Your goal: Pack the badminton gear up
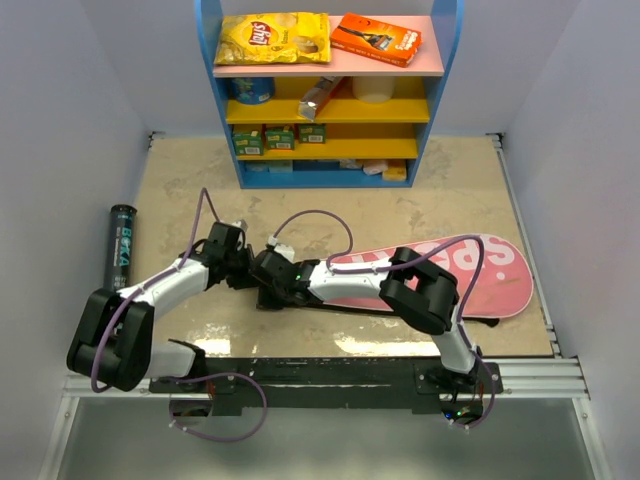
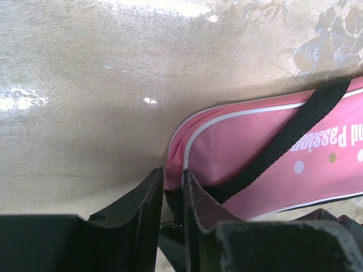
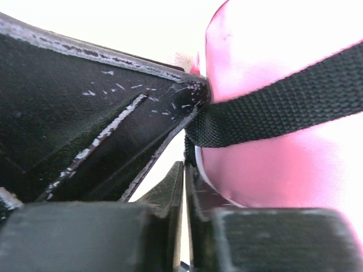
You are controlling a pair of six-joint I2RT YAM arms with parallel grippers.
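Observation:
The pink racket-shaped bag lies flat on the table, wide end to the right. Its narrow end reaches my two grippers at the centre left. My left gripper is shut on the bag's narrow end tip, as the left wrist view shows. My right gripper sits right beside it, shut on the bag's black zip edge under the black strap. The long black tube lies at the far left of the table. The rackets and shuttlecock are out of view.
A blue and yellow shelf unit stands at the back, with a yellow crisp packet and an orange box on top. White walls close both sides. The right arm's elbow lies over the bag.

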